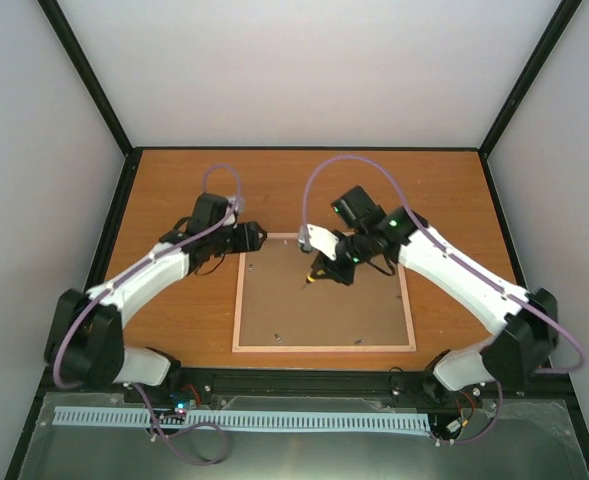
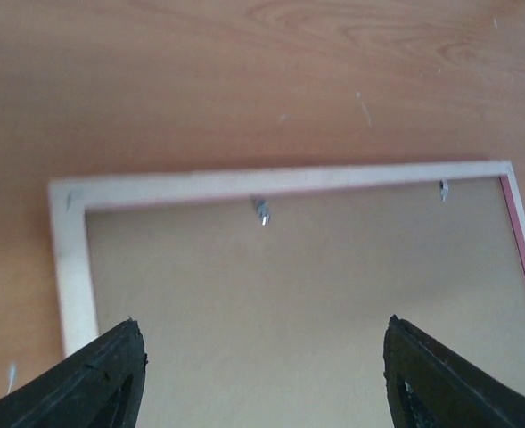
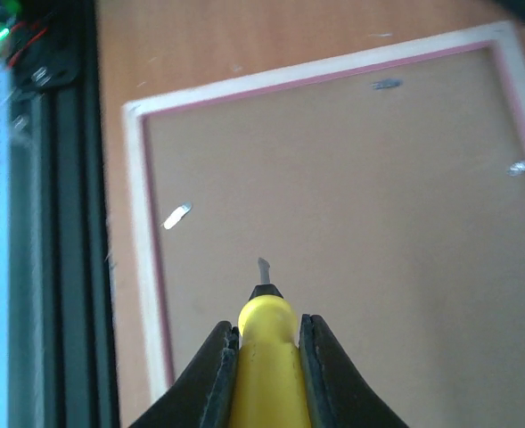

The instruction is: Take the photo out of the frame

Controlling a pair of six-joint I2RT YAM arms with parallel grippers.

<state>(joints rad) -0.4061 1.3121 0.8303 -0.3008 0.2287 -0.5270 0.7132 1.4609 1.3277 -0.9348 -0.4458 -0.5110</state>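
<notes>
The pink frame (image 1: pixel 324 348) lies face down on the table, and its brown backing board (image 1: pixel 324 310) faces up. The photo is hidden beneath the board. My right gripper (image 1: pixel 326 266) is shut on a yellow-handled screwdriver (image 3: pixel 266 374) whose metal tip (image 3: pixel 262 267) points down over the board's middle. My left gripper (image 1: pixel 259 240) is open and empty and hovers over the frame's far left corner (image 2: pixel 66 196). Its fingers (image 2: pixel 110 374) straddle bare backing board (image 2: pixel 307 294). The frame's rim also shows in the right wrist view (image 3: pixel 146 250).
Small metal tabs sit along the frame's inner edge: (image 2: pixel 262 212), (image 2: pixel 442 188), (image 3: pixel 176 216), (image 3: pixel 386 85), (image 3: pixel 518 167). The wooden table (image 1: pixel 174 200) is bounded by black rails, with a cable channel (image 1: pixel 244 420) at the near edge. White walls enclose the sides and back.
</notes>
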